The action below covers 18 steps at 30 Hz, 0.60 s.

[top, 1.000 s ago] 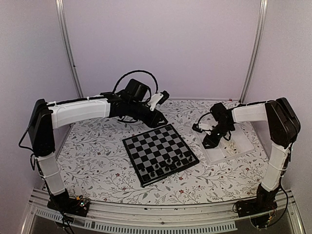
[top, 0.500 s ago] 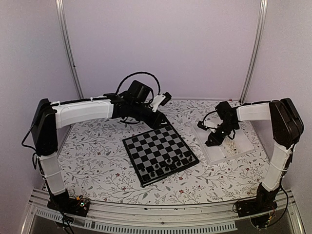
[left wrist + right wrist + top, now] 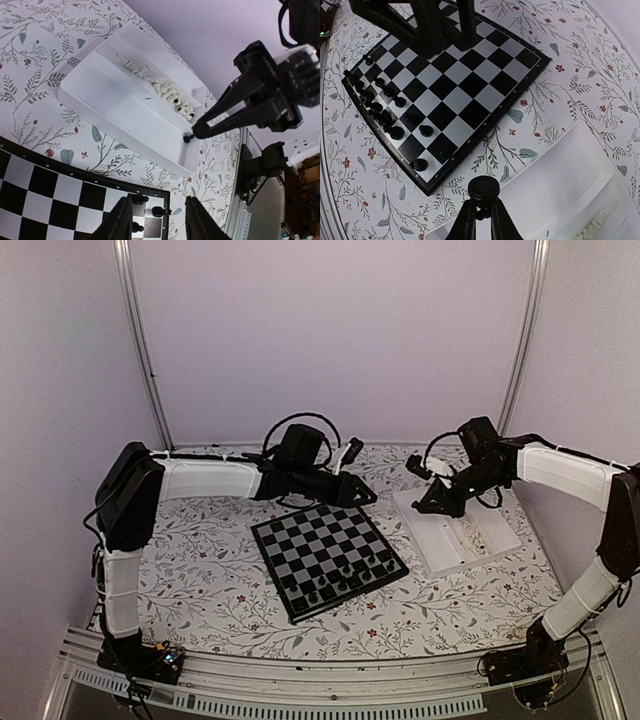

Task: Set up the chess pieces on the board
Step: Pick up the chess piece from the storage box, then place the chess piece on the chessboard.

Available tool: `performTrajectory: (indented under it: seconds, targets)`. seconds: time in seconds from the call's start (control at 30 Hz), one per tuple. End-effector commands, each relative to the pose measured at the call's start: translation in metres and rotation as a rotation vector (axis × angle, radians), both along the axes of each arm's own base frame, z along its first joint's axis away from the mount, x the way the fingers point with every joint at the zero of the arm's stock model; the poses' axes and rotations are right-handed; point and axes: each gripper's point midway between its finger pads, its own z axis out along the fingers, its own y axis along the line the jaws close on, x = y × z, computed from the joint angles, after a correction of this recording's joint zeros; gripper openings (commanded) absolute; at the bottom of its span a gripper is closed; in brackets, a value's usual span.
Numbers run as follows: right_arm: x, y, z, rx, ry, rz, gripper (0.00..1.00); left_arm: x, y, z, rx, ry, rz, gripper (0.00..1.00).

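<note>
We see the right gripper [image 3: 481, 207] pinching 1 tiny black chess piece [image 3: 188, 138] over the white plastic tray's [image 3: 115, 107] corner. The left gripper [image 3: 157, 220] gapes empty above the black-and-grey checked board [image 3: 310, 540].

A robot lab cell is indicated by bare pale wall panels [image 3: 330, 330], aluminium frame posts [image 3: 140, 340] and a slotted mounting rail [image 3: 300, 702] fixed along the table [image 3: 200, 580].

White tray [image 3: 455, 540] on floral tablecloth [image 3: 200, 570]
</note>
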Motion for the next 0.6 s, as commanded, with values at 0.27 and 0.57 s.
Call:
performTrajectory:
  seconds: [0.27,0.57]
  targets:
    - [-0.015,0.042,0.027,0.037,-0.049,0.126,0.12,-0.023,-0.045,0.018,-0.167,0.123,-0.101,0.39]
    - [-0.016,0.050,0.026,0.024,-0.039,0.132,0.12,-0.036,-0.058,0.011,-0.168,0.159,-0.166,0.40]
